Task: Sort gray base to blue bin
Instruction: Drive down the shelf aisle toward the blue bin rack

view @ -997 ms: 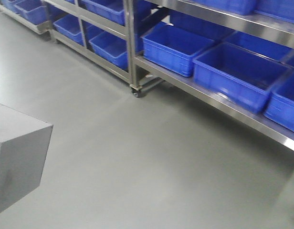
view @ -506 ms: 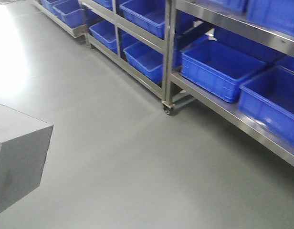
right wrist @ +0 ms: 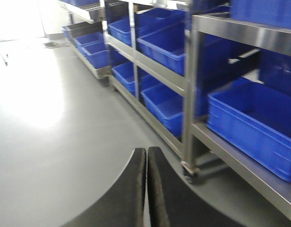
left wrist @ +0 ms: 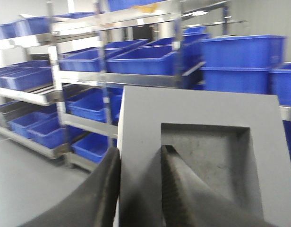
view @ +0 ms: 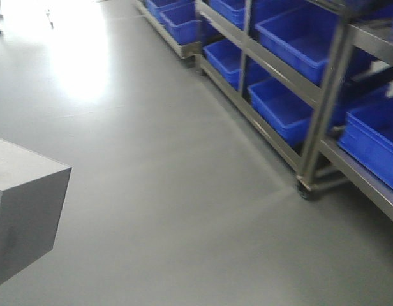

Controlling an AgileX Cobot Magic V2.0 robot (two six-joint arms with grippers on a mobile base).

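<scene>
My left gripper (left wrist: 140,153) is shut on the gray base (left wrist: 197,118). One finger presses its outer wall and the other sits inside its shallow square recess. The same gray base fills the lower left corner of the front view (view: 21,210), held above the floor. My right gripper (right wrist: 146,153) is shut and empty, its two black fingers pressed together over the floor. Blue bins (view: 292,105) stand in rows on steel racks at the right in the front view, and show in the right wrist view (right wrist: 252,118) and behind the base in the left wrist view (left wrist: 240,56).
Steel wheeled racks (view: 314,137) run along the right side, with a caster (view: 304,189) on the floor. The smooth gray floor (view: 164,178) spreads left of them, with bright glare at the far end. Another rack post (right wrist: 192,94) stands some way off from my right gripper.
The view has swung: the racks and bins have slid to the right and the far bright floor has come into sight. The gray base stays in the same corner, still gripped.
</scene>
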